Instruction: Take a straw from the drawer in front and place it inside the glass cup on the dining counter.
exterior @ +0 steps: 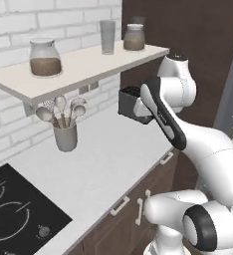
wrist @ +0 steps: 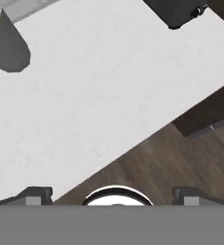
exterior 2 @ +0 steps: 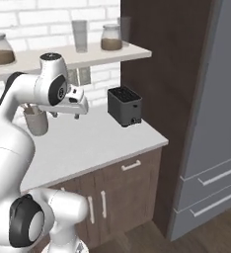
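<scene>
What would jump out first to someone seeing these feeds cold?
The big white arm fills the foreground, its open gripper hanging empty above the white worktop. Next, a black toaster sits at the worktop's far end by the dark wall, with the closed drawer under that edge. A shelf above carries two lidded jars and a tall tumbler; a utensil pot stands below.

The left base view looks from behind and left of the arm, forward and down along the white worktop (exterior: pixel 103 149) toward the brick wall, with the black hob (exterior: pixel 14 211) at its near left corner. The right base view faces the same worktop (exterior 2: pixel 97 141) from the right, taking in its right end and the drawer (exterior 2: pixel 132 168) fronts below. Both share the black toaster (exterior: pixel 133 103) (exterior 2: pixel 124 105), the utensil holder (exterior: pixel 65 135) and the shelf (exterior: pixel 83 62). The hand view looks straight down, close over the worktop's front edge (wrist: pixel 133 143).
</scene>
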You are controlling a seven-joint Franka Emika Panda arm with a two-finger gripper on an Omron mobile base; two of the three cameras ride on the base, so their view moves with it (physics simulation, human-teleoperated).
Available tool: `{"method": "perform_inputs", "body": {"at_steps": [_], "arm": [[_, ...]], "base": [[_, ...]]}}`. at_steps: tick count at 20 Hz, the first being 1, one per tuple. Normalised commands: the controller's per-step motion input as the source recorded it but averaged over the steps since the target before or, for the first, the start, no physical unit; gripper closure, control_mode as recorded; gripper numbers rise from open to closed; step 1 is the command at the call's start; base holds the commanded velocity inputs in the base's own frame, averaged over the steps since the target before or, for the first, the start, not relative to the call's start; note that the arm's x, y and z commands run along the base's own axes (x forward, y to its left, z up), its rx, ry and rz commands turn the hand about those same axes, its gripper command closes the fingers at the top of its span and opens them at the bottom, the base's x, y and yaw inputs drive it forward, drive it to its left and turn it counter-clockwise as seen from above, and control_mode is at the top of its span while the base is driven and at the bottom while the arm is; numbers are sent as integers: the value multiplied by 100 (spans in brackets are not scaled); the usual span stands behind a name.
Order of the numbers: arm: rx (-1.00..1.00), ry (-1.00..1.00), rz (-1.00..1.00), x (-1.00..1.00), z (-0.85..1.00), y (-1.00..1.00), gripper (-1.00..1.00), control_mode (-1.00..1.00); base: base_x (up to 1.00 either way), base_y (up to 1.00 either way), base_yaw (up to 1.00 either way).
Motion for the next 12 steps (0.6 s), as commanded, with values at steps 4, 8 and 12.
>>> {"method": "perform_inputs", "body": {"at_steps": [4,8,12], "arm": [[0,0,0,0,0,0,-100,100],[0,0,0,0,0,0,-100,100],[0,0,0,0,0,0,-100,100]], "base": [[13,20,-38],[16,20,-36],[4,44,-25]]}}
